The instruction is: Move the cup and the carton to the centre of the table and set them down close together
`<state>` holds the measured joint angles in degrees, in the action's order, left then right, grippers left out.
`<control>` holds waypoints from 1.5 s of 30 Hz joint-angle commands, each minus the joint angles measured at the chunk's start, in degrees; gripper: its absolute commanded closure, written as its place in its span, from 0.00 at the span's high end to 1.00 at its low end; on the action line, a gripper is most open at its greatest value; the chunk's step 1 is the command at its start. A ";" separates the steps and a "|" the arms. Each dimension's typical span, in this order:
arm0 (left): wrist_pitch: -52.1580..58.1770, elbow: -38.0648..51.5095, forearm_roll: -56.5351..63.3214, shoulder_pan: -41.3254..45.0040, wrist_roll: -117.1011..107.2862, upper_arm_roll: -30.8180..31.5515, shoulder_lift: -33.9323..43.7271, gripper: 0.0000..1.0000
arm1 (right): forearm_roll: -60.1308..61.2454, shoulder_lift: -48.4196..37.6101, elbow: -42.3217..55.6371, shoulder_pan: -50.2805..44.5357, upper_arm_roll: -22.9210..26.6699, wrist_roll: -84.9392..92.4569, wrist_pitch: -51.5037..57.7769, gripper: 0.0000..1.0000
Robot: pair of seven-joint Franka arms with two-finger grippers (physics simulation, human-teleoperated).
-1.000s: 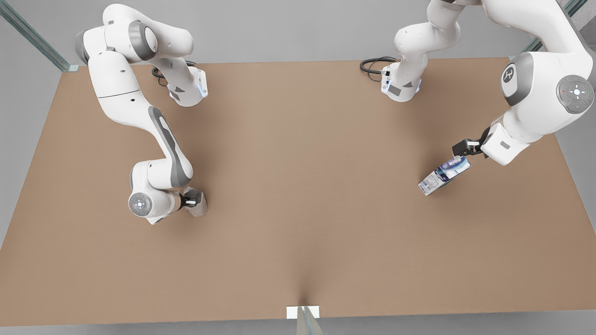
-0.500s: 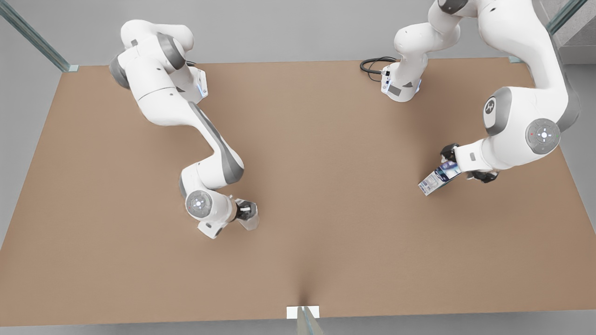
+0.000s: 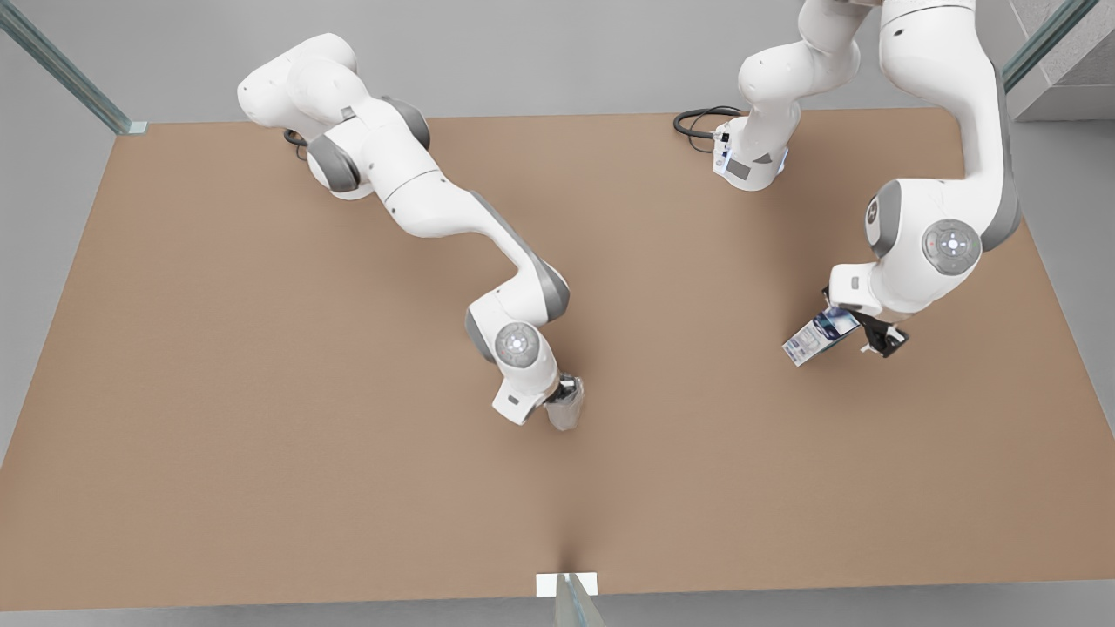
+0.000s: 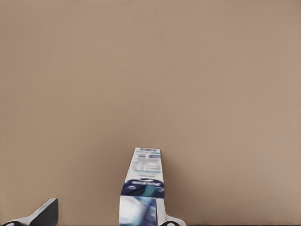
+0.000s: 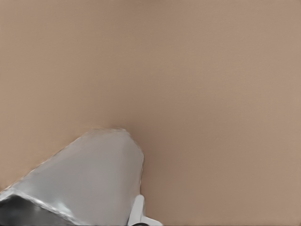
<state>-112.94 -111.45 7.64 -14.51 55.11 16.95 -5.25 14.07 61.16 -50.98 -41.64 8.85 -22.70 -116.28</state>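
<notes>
- Left gripper (image 3: 858, 326): at the front view's right side of the table (image 3: 218, 392), fingers spread and straddling one end of the carton (image 3: 819, 335); one fingertip (image 4: 44, 213) stands clear of the carton's side.
- Carton stands upright on the table, well right of centre.
- Right gripper (image 3: 564, 394): near table centre, clenched on the cup (image 3: 566, 409).
- Cup and carton are well apart.

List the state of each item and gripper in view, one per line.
Small silvery-grey faceted cup: held near the table's centre.
Dark blue and white rectangular carton: standing upright on the front view's right, between the fingers.
Right gripper: shut on the cup.
Left gripper: open around the carton.
Plain brown table: flat.
</notes>
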 commanded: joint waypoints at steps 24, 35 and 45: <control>-4.57 -5.45 1.06 -2.11 2.99 0.01 -0.90 1.00 | 0.78 -11.13 -0.26 4.01 0.38 0.72 12.89 1.00; -4.66 -8.88 3.53 -2.02 8.88 0.01 0.24 1.00 | -23.74 -46.04 -25.92 26.26 -7.18 23.76 26.10 1.00; -4.48 -9.32 3.53 -2.11 8.88 -0.52 -2.31 1.00 | -24.36 -48.76 -30.23 32.68 -12.19 17.60 24.96 1.00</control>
<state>-117.49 -120.76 11.15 -16.73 63.98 16.44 -7.78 -10.28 12.63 -81.11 -8.86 -3.33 -5.10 -91.08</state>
